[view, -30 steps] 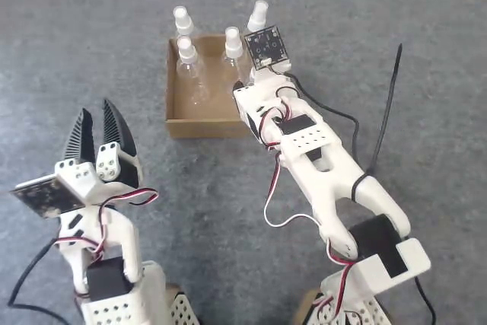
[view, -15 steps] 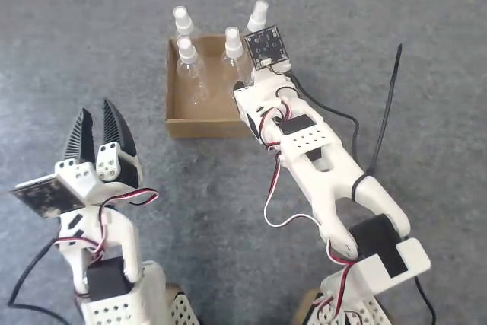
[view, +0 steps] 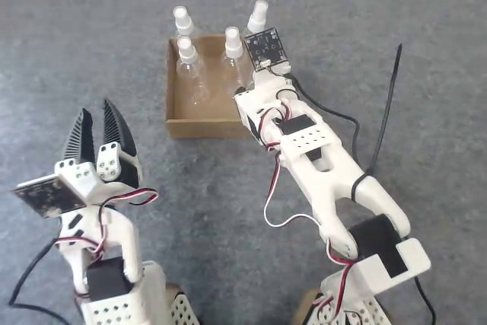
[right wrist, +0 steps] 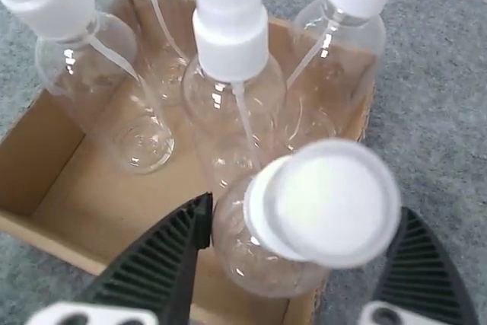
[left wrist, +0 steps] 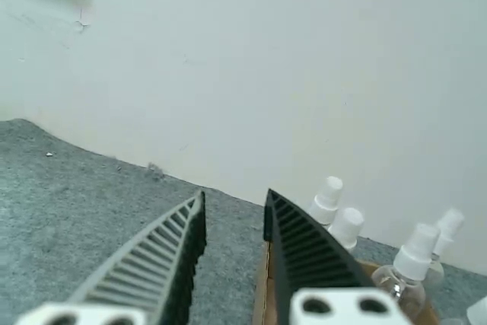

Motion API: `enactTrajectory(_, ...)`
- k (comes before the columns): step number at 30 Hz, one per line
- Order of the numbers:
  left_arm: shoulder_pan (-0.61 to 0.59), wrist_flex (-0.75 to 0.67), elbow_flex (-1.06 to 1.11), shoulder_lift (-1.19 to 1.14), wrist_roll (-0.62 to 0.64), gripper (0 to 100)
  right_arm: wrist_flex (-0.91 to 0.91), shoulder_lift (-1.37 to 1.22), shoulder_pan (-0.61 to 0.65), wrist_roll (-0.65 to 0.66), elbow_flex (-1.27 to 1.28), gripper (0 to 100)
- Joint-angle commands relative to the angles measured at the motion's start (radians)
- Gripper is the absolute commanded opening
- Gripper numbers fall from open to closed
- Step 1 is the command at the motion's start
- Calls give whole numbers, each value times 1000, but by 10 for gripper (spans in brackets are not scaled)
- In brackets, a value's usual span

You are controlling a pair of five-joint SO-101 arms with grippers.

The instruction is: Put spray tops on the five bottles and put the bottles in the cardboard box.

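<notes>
**Last bottle going into the box**

I am looking at four clear plastic bottles with white spray tops (view: 186, 55) standing upright inside the shallow brown cardboard box (view: 173, 104). The box is sitting on the grey, felt-covered table (view: 91, 51) ahead of the two arms. A fifth bottle (right wrist: 259, 256), capped as well, is sitting within the right end effector (right wrist: 304, 209) at the box corner nearest the right arm, just beside its neighbours.

I am judging that all five tops are on and that the job is nearly finished. What is remaining is to leave this last bottle standing and lift the arm clear. I cannot tell whether the right end effector is clamping the bottle or is loose around it, nor whether the bottle's base is resting on the box floor. The left end effector (view: 95, 108) is hanging above the table, well apart from the box, parted a moderate way and carrying nothing.

The fifth bottle is looking thin-walled and see-through, with glints on its round body. Its white top is facing my wrist camera as a flat disc. In its neighbours a thin dip tube is running down from each top.
</notes>
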State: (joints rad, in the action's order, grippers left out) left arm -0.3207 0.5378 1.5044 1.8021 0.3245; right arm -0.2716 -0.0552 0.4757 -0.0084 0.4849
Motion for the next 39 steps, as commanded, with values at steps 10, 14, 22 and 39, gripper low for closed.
enactTrajectory(10,6,-34,-13,18,-12,119,-10,38,31,0,-25,385)
enactTrajectory(14,6,-34,-13,18,-12,119,-10,38,58,2,-25,385)
enactTrajectory(22,6,-35,-13,18,-12,119,-44,39,61,3,-32,385)
enactTrajectory(39,6,-35,-13,18,-12,119,-255,188,53,0,-35,385)
